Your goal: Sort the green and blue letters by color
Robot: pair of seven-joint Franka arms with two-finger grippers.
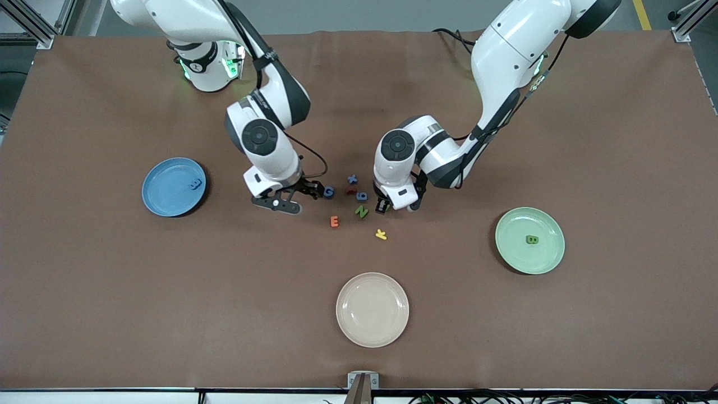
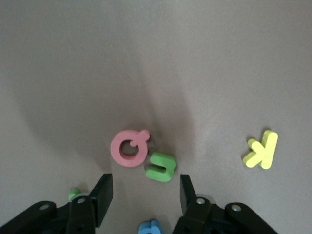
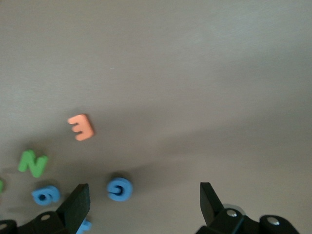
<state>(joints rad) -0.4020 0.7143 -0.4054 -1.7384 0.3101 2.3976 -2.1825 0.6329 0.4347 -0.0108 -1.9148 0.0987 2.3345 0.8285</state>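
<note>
Loose letters lie mid-table: blue G (image 1: 329,192), blue X (image 1: 352,179), blue 9 (image 1: 362,196) and green N (image 1: 361,211). My right gripper (image 1: 305,197) is open and raised beside the G (image 3: 120,189), which lies just ahead of its fingertips (image 3: 80,200). My left gripper (image 1: 385,206) is open too, with a green u (image 2: 161,166) just past its tips and a blue letter (image 2: 150,227) under its palm. The blue plate (image 1: 162,196) holds a blue letter (image 1: 195,183). The green plate (image 1: 544,258) holds a green B (image 1: 532,239).
A red letter (image 1: 350,191), orange E (image 1: 334,221) and yellow K (image 1: 381,234) lie among the letters. A pink letter (image 2: 129,148) touches the green u. A beige plate (image 1: 372,309) sits nearer the front camera.
</note>
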